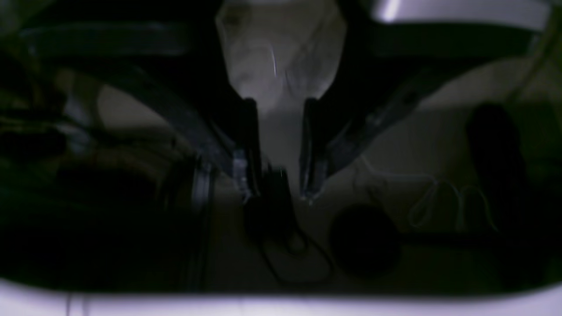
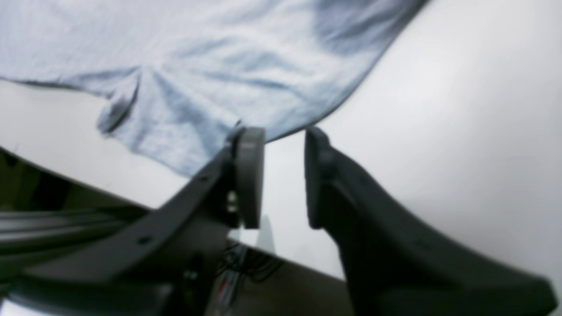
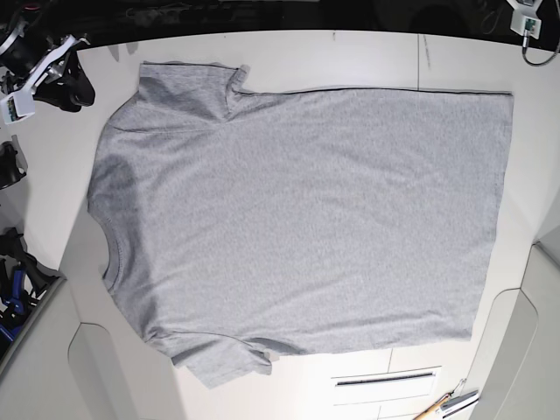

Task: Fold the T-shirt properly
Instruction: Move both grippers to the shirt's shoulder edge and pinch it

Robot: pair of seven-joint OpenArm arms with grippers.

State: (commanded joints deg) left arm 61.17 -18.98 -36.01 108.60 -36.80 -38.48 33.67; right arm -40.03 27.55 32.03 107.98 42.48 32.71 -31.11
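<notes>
T-shirt (image 3: pixel 306 227) flat; right gripper (image 2: pixel 284 177) agape

Left wrist view dim, seemingly blurred; base view bright, sharp.

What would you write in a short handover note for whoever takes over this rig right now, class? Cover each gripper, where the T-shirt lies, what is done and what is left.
Left gripper: open, holding nothing; its view is dark and shows no shirt.
Right gripper: open, empty, over the white table just off the shirt's edge.
T-shirt: spread flat on the table, plain grey side up, neckline toward the base view's left, hem toward its right. One sleeve is partly turned over on itself.
Done: shirt laid out; no fold made.
Left: all the folding.
</notes>
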